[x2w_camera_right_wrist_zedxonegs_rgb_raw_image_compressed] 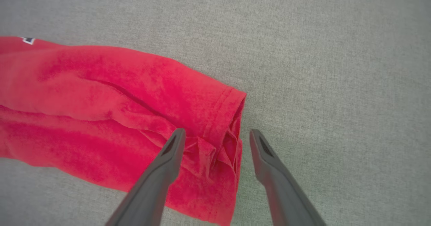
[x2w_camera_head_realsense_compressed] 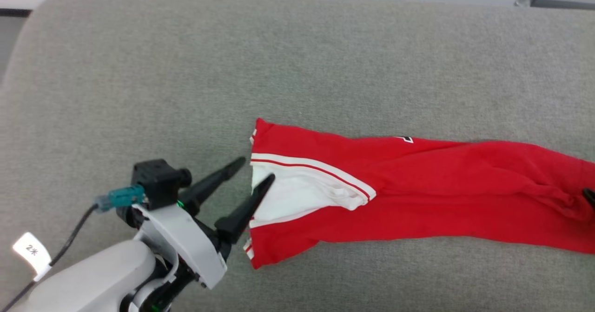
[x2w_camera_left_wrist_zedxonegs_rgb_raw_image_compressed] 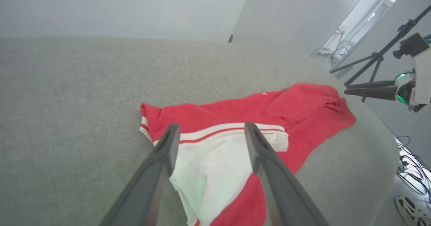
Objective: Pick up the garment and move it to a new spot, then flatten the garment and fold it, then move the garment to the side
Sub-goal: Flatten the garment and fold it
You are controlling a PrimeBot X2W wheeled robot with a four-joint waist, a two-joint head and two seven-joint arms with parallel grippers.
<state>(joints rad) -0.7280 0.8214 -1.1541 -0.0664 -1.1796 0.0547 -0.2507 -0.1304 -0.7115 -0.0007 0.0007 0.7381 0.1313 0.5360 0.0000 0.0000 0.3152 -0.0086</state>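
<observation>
Grey woven cloth covers the surface [x2w_camera_head_realsense_compressed: 139, 70]. On it the garment [x2w_camera_head_realsense_compressed: 418, 195] lies as a long, bunched band running from the middle to the right edge of the head view. At its left end the left gripper [x2w_camera_head_realsense_compressed: 254, 169] has its jaws apart, one finger over the white sleeve panel [x2w_camera_head_realsense_compressed: 297, 193], and grips nothing. At the far right end the right gripper [x2w_camera_right_wrist_zedxonegs_rgb_raw_image_compressed: 218, 131] likewise stands with jaws apart, straddling the crumpled red hem [x2w_camera_right_wrist_zedxonegs_rgb_raw_image_compressed: 232, 118] and holding nothing.

The shirt looks rolled over itself in several layers. A pinch from here may catch only the top layer, or every layer at once, and either would leave it twisted instead of flat. In the left wrist view its right end lies near the surface's rounded edge, so a pull that way could drag it over.

A white tag [x2w_camera_head_realsense_compressed: 31, 251] on the left arm's cable [x2w_camera_head_realsense_compressed: 69, 242] bears a "2" and a second mark I cannot read. A small white-edged patch [x2w_camera_head_realsense_compressed: 404, 139] on the garment is too small to read.
</observation>
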